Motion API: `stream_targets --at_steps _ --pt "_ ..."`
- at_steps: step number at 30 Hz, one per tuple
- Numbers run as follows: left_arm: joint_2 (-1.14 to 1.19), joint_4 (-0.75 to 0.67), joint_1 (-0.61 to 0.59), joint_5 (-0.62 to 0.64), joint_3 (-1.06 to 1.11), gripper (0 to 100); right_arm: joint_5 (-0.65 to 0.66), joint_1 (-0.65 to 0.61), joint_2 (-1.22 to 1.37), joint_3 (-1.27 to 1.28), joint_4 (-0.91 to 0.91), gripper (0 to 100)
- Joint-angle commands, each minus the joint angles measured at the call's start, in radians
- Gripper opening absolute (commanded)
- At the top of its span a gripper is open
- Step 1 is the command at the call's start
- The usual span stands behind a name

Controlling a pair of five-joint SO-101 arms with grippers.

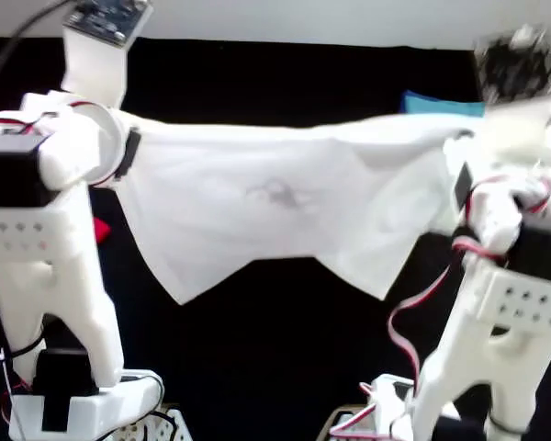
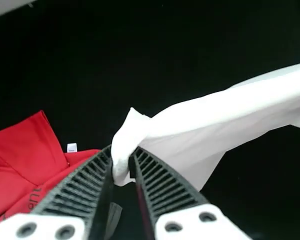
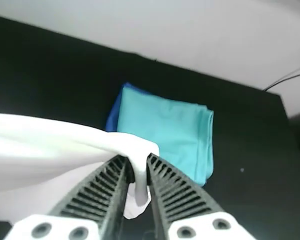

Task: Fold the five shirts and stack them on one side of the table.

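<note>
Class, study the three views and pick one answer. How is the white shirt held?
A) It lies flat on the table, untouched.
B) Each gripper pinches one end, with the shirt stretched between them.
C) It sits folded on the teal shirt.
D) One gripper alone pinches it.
B: the left gripper is shut on one end of the white shirt and the right gripper on the other, and the high view shows it stretched between them.

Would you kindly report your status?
Left gripper, right gripper both shut on white cloth shirt, stretched between them. Folded teal shirt, red shirt lie clear.
</note>
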Motion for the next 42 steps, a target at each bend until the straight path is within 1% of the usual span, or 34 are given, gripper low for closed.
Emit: stream_targets --at_steps 1,4,7,13,18,24,28,33,35,37,42 --pt "-0.042 0.002 -0.028 0.009 -0.104 1 -0.006 -0.005 0.113 -0.410 0.071 0.5" --pt "-0.065 -0.002 -0.070 0.009 -0.163 1 -0.006 -0.005 0.173 -0.667 0.154 0.5" --pt "-0.093 -0.002 -0.093 0.009 -0.228 1 -0.006 -0.004 0.200 -0.846 0.180 0.5" --pt "-0.137 -0.002 -0.140 0.009 -0.320 1 -0.005 -0.002 0.197 -1.010 0.173 0.5" --pt "-0.189 -0.002 -0.174 0.009 -0.378 1 -0.009 -0.007 0.171 -1.129 0.246 0.5" --pt "-0.262 0.003 -0.168 0.009 -0.329 1 -0.009 -0.007 0.070 -1.132 0.348 0.5" --pt "-0.318 0.002 -0.168 0.009 -0.269 1 -0.009 -0.008 0.018 -1.132 0.361 0.5" --pt "-0.398 0.002 -0.171 0.009 -0.260 1 -0.014 -0.008 -0.013 -1.130 0.389 0.5" --pt "-0.406 0.003 -0.173 0.009 -0.255 1 -0.052 -0.021 0.010 -1.112 0.389 0.5" --pt "-0.397 0.003 -0.176 0.005 -0.202 1 -0.083 -0.044 0.036 -1.052 0.386 0.5" --pt "-0.344 -0.003 -0.257 0.002 0.036 1 -0.110 -0.125 0.120 -0.866 0.341 0.5"
